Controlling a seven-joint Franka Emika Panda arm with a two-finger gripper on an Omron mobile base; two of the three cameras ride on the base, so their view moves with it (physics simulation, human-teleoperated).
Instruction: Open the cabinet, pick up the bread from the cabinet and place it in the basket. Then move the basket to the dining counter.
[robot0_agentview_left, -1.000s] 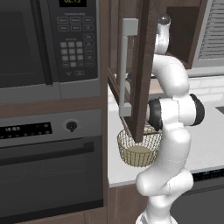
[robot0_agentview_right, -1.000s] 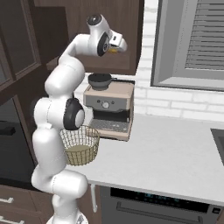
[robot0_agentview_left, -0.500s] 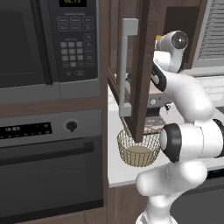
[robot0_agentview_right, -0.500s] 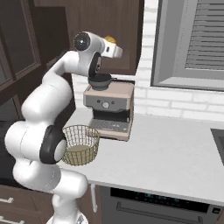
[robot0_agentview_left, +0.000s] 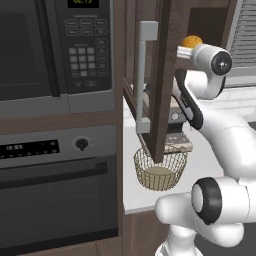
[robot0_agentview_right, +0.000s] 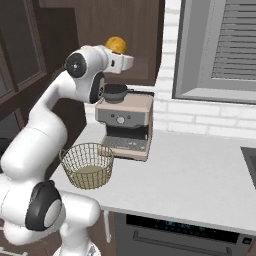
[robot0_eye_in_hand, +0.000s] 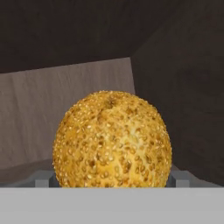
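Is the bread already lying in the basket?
No, the basket on the worktop holds nothing, and the bread is held in the pincer.

The bread is held between the fingers of the pincer. The cabinet door stands open above the basket. The basket rests on the worktop, just left of the coffee machine. A microwave is left of the cabinet, above the oven.
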